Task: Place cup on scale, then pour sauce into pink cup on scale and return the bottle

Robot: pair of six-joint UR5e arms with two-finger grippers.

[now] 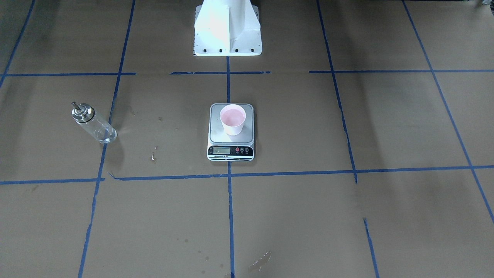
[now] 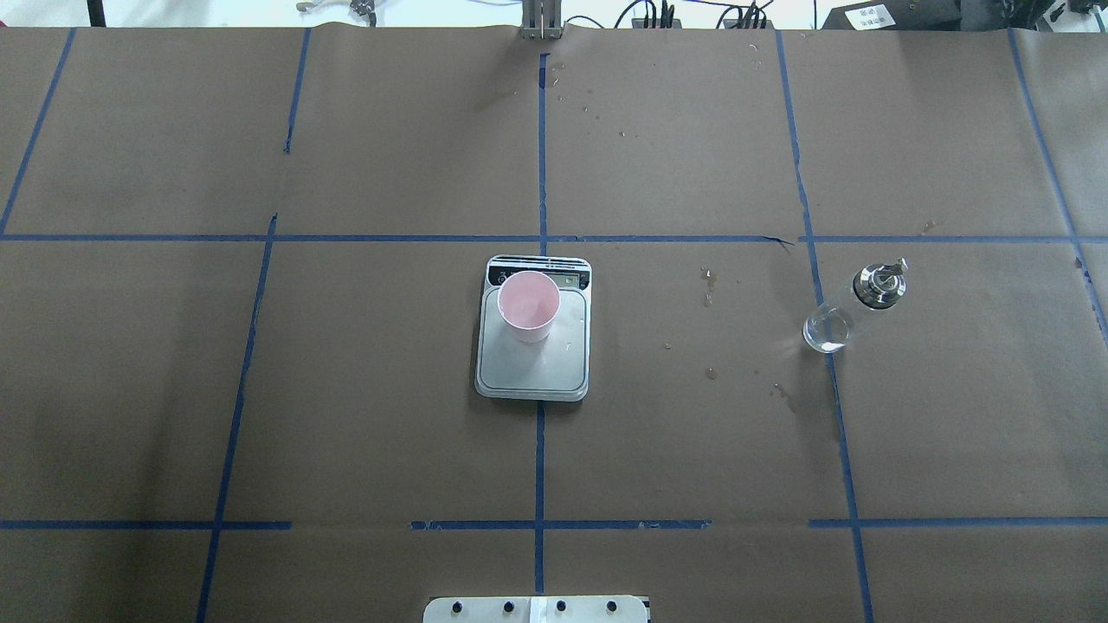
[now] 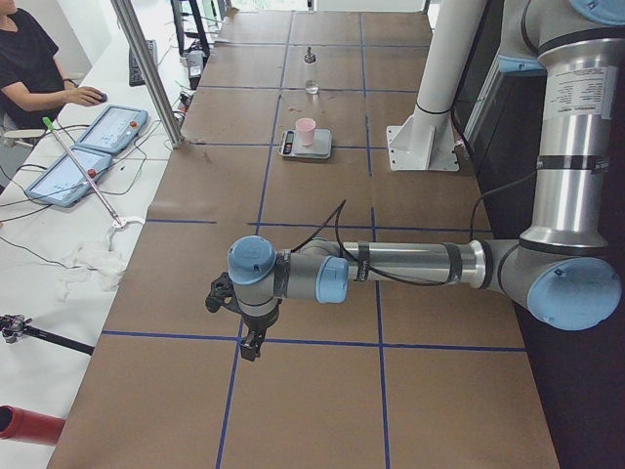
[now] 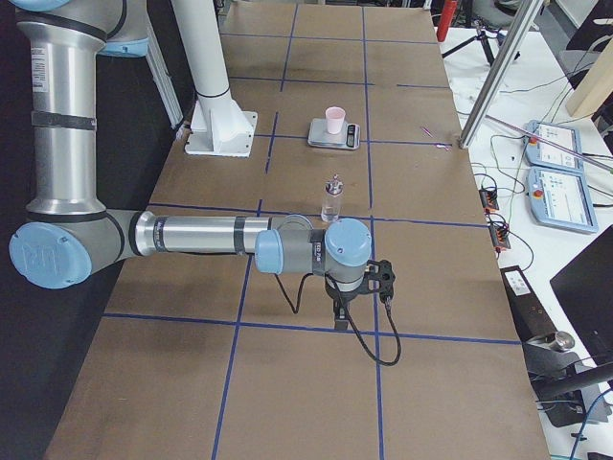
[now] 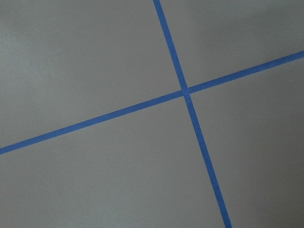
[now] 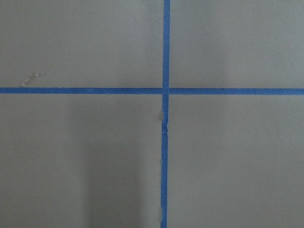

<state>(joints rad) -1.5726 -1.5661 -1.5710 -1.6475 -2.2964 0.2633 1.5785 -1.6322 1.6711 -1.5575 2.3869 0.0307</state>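
The pink cup (image 1: 232, 120) (image 2: 528, 305) stands upright on the scale (image 1: 216, 133) (image 2: 532, 372) at the table's middle, toward the display end of the platform. The glass bottle (image 1: 93, 123) (image 2: 853, 307) with its metal spout stands alone on the brown paper on my right side, holding a little clear sauce. Both arms are far from these things. My left gripper (image 3: 252, 347) hangs high over a tape crossing in the exterior left view, and my right gripper (image 4: 337, 311) does the same in the exterior right view. I cannot tell whether either is open or shut. Neither wrist view shows fingers.
The white robot pedestal (image 1: 227, 31) stands behind the scale. Blue tape lines (image 2: 541, 173) divide the brown paper. Small wet spots (image 2: 708, 285) lie between scale and bottle. A person (image 3: 29, 68) sits beside two tablets (image 3: 112, 127), and a metal post (image 3: 146, 68) rises at the table's edge.
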